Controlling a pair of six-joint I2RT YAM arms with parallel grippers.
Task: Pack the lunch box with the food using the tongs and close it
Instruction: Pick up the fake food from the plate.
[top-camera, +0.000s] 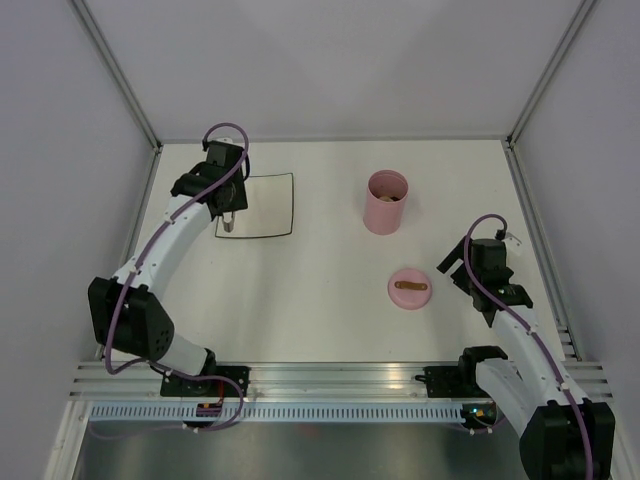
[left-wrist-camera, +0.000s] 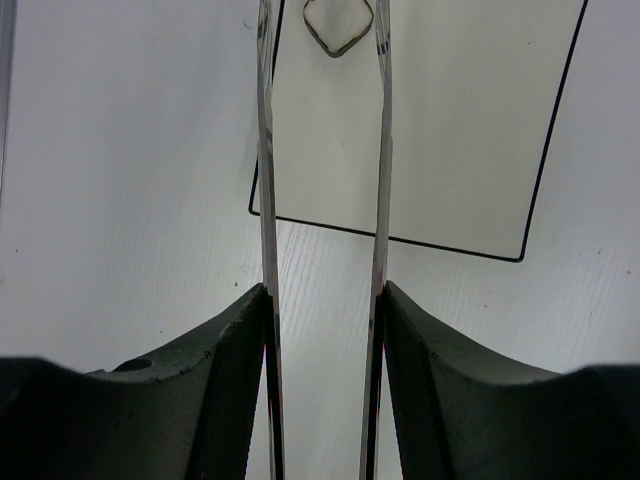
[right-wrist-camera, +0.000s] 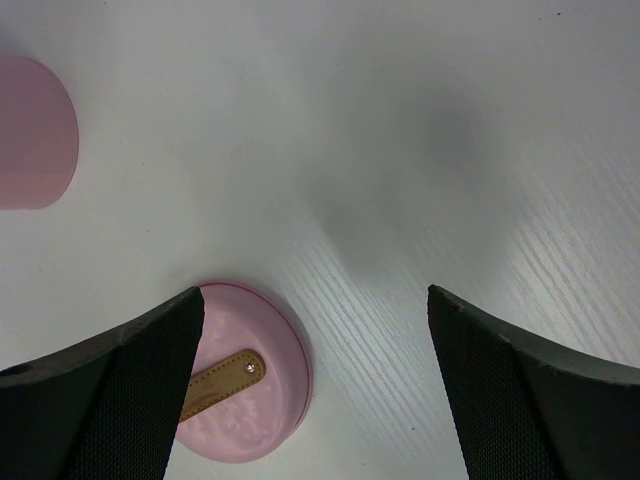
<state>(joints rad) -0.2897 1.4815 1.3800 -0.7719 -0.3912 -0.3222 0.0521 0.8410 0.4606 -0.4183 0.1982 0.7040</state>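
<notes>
Lunch box (top-camera: 382, 218): upright, lid off, far side of the surface (top-camera: 330, 310), right of centre and well apart from the plate (top-camera: 270, 195). It's a smooth pink cylinder. Something tan shows inside from above, too small to identify. The right wrist view catches only a slice of its wall, cut by the frame's left edge.

The lid (top-camera: 409, 296) is a round pink disc lying flat, nearer than the box. Its tan strap handle (right-wrist-camera: 222, 385) faces up and has a small rivet. A finger (right-wrist-camera: 100, 400) partly hides it in that view.

Left hand (left-wrist-camera: 325, 295) is partly closed, clamped on the tongs (left-wrist-camera: 381, 150): two thin shiny metal strips reaching over the plate. The tips are cut off at the frame top. There's a diamond-shaped outline between them; can't tell what it is.

The plate is a flat white square with a thin black rim.

Right hand (right-wrist-camera: 315, 295) is spread wide, holding nothing, just right of the lid. Its pads look dark and woven.
</notes>
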